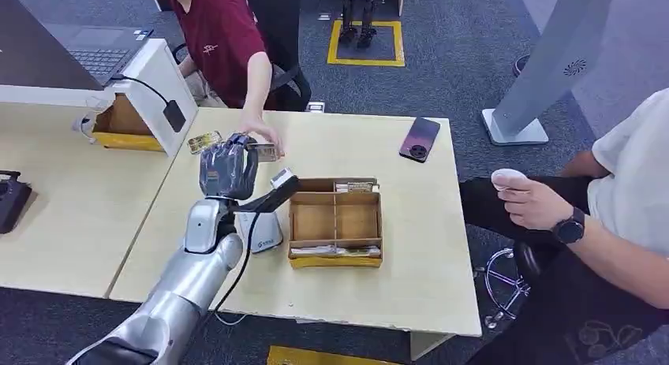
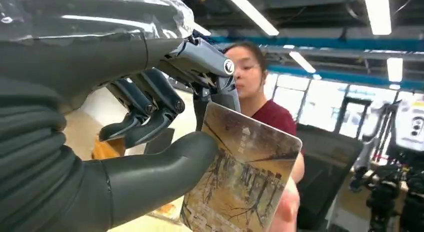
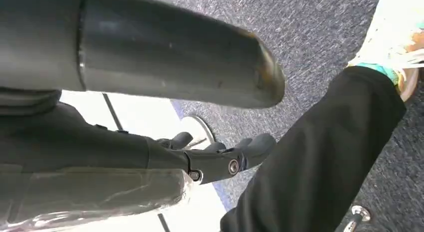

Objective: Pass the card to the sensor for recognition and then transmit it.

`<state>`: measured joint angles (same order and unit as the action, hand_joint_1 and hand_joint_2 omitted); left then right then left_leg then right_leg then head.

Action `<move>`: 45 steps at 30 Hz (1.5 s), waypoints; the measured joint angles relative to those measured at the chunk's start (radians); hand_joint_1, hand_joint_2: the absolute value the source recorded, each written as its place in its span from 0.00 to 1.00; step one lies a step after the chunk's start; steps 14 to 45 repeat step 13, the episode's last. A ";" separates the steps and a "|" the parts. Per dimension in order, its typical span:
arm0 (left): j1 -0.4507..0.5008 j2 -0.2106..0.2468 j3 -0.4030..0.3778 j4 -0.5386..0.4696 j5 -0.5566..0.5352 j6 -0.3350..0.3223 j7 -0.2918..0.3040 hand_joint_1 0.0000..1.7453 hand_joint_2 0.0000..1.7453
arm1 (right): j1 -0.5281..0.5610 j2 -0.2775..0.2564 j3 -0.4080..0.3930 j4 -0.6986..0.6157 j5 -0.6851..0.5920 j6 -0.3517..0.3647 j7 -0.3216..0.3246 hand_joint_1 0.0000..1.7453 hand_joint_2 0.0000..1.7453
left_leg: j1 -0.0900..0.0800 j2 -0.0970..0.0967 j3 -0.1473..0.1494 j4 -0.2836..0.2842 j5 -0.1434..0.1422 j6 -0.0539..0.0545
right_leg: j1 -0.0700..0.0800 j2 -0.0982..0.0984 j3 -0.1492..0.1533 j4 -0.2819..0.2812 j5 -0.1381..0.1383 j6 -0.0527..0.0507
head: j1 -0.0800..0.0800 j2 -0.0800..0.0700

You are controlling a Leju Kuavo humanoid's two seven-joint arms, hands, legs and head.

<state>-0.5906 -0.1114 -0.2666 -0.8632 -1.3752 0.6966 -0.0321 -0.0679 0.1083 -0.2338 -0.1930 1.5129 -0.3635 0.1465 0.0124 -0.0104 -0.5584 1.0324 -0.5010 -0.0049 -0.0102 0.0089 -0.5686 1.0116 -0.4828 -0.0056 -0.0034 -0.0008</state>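
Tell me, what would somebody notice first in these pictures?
Probably the robot's left hand raised over the table, pinching a picture card between its thumb and fingers. A person in a red shirt across the table reaches a hand to that card. Beside it sits a cardboard box.

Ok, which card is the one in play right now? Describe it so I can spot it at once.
Start at the light wooden table and find the robot's raised left hand near the far edge. The card sits between its thumb and fingers, with a person's hand on its other end. Unlike the card lying flat nearby, it is lifted off the table.
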 joint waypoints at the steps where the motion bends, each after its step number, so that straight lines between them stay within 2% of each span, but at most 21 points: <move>1: -0.006 -0.006 0.007 0.013 0.002 0.000 -0.002 1.00 1.00 | 0.000 0.000 0.000 0.000 0.000 0.000 0.000 0.00 0.00 | 0.000 0.000 0.000 0.000 0.000 0.000 | 0.000 0.000 0.000 0.000 0.000 0.000 | 0.000 0.000; 13: -0.025 -0.032 0.037 0.087 -0.001 0.000 -0.014 1.00 1.00 | 0.000 0.000 0.000 0.000 0.000 0.000 0.000 0.00 0.00 | 0.000 0.000 -0.001 0.000 0.000 0.000 | 0.000 0.000 0.000 0.000 0.000 0.000 | 0.000 0.000; 45: -0.025 -0.032 0.037 0.087 -0.001 0.000 -0.014 1.00 1.00 | 0.000 0.000 0.000 0.000 0.000 0.000 0.000 0.00 0.00 | 0.000 0.000 -0.001 0.000 0.000 0.000 | 0.000 0.000 0.000 0.000 0.000 0.000 | 0.000 0.000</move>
